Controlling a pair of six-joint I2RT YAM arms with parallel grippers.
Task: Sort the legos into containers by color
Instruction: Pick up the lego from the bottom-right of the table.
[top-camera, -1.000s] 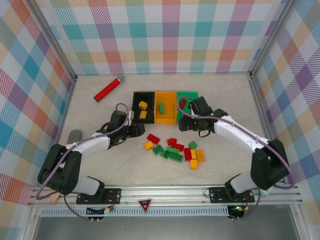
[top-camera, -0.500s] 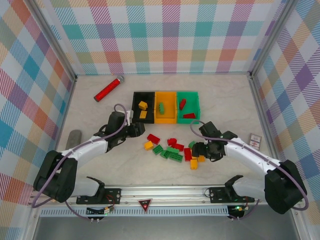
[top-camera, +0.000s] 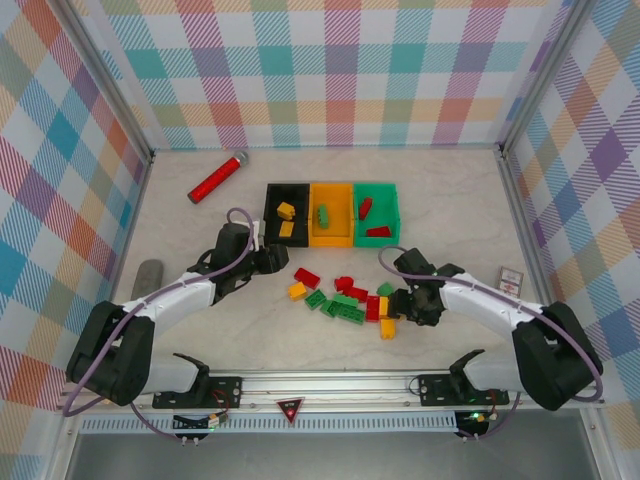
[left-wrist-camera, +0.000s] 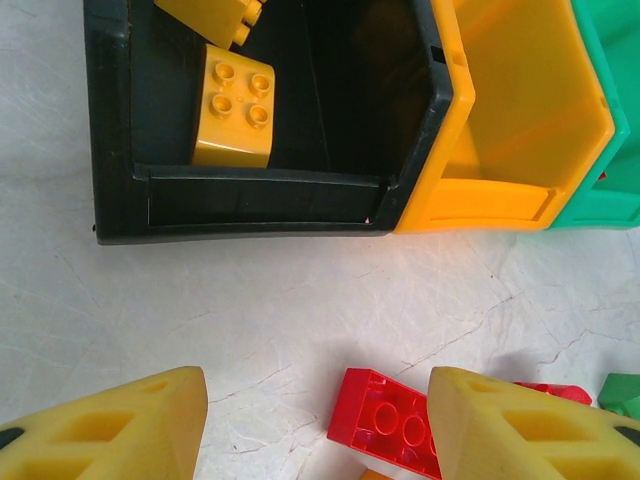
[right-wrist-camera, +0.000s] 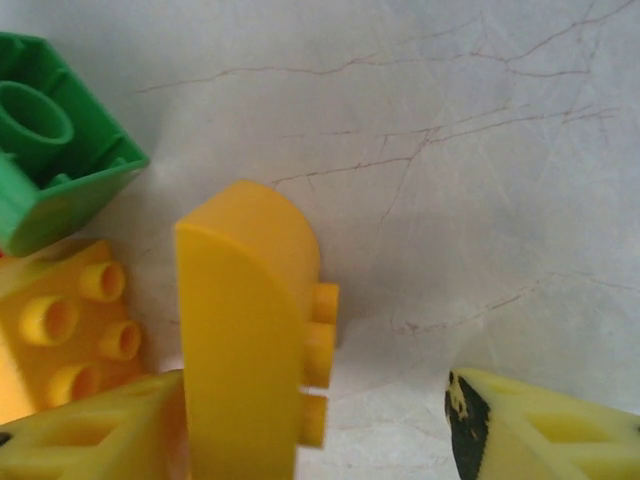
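Observation:
Three containers stand in a row: black (top-camera: 272, 193), orange-yellow (top-camera: 331, 240) and green (top-camera: 390, 198). The black one holds two yellow legos (left-wrist-camera: 233, 105), the orange one a green lego (top-camera: 322, 214), the green one two red legos (top-camera: 378, 231). Loose red, green and yellow legos (top-camera: 345, 300) lie in front of them. My left gripper (top-camera: 275, 262) hovers open near the black bin's front, a red brick (left-wrist-camera: 390, 420) by its right finger. My right gripper (top-camera: 400, 303) is open at the pile's right end. A yellow curved brick (right-wrist-camera: 250, 330) on its side rests against its left finger, clear of the right one.
A long red cylinder (top-camera: 218, 176) with a silver end lies at the back left. A grey object (top-camera: 148, 275) sits at the left edge and a small card-like item (top-camera: 510, 277) at the right. Metal frame rails and checked walls enclose the table.
My right arm has swung from the green bin down to the pile's right end, and its jaws have narrowed around the yellow brick. The left arm has barely moved.

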